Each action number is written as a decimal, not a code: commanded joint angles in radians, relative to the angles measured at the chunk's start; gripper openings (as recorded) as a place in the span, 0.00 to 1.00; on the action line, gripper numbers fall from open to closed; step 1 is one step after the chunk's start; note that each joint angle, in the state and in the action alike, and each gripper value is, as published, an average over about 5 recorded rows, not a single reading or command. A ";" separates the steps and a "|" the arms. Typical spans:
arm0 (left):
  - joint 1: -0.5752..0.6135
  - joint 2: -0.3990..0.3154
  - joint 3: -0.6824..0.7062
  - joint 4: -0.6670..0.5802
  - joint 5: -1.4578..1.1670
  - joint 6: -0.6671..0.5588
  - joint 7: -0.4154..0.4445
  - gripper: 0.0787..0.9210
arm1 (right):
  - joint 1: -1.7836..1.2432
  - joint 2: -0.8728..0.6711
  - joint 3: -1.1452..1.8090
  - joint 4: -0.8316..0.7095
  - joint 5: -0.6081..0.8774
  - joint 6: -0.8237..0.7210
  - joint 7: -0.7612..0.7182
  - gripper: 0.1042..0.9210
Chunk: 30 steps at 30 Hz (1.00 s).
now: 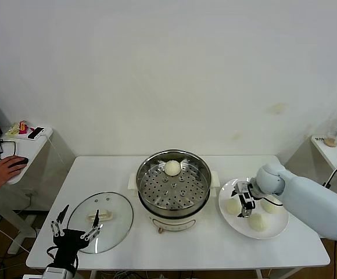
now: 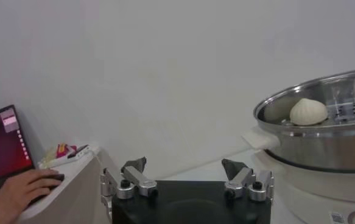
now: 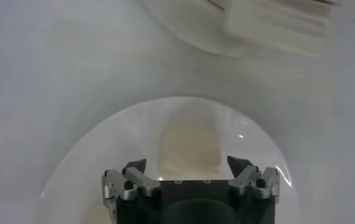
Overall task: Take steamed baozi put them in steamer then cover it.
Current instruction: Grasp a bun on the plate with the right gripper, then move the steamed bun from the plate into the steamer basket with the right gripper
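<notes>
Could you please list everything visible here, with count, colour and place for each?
baozi: four, cream-white; one in the steamer at its far side, three on the plate, such as.
steamer: one, shiny steel basket on a cream-white base; table centre.
cover: one, clear glass, cream handle; flat on the table, left of the steamer.
plate: one, white; right of the steamer.
table: one, white.
side tables: two, white; far left and far right.
person's hand: one, on a mouse, far left.
left gripper: black, open, at the cover's near-left edge.
right gripper: black, open, over the plate's baozi.
</notes>
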 commanded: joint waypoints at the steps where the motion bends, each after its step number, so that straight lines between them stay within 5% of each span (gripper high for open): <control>1: 0.003 -0.001 -0.001 -0.002 0.001 -0.001 -0.001 0.88 | -0.008 0.035 0.011 -0.043 -0.018 -0.009 -0.017 0.85; 10: 0.006 -0.003 -0.002 -0.009 0.001 -0.001 -0.002 0.88 | 0.023 0.020 0.012 -0.044 -0.005 -0.002 -0.066 0.65; 30: -0.002 0.003 0.013 -0.017 0.000 -0.001 -0.001 0.88 | 0.547 -0.128 -0.194 0.105 0.237 -0.037 -0.091 0.64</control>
